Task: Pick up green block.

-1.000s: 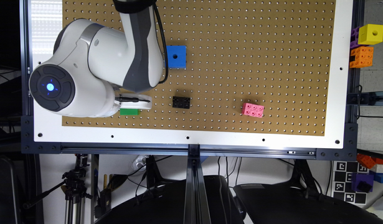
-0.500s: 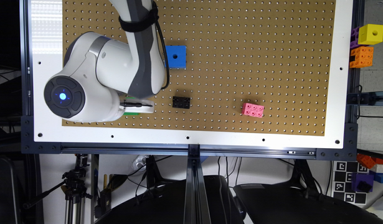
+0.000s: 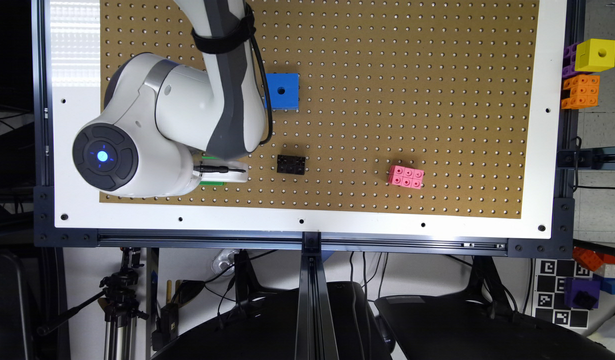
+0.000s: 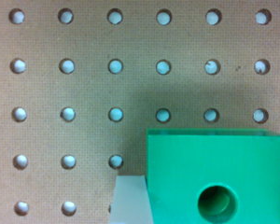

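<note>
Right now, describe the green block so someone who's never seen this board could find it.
On the brown pegboard, look under the white arm's gripper, near the board's edge on the exterior view's left. The green block is a bright green cube with a round hole; the similar holed blue cube sits apart.

- The arm (image 3: 187,125) has swung toward the exterior view's right, its blue-lit joint cap (image 3: 103,156) now sitting further right than before.
- The white gripper part (image 3: 222,171) has slid right with it.
- Less of the green block (image 3: 211,183) peeks out beneath the arm than a second ago.
</note>
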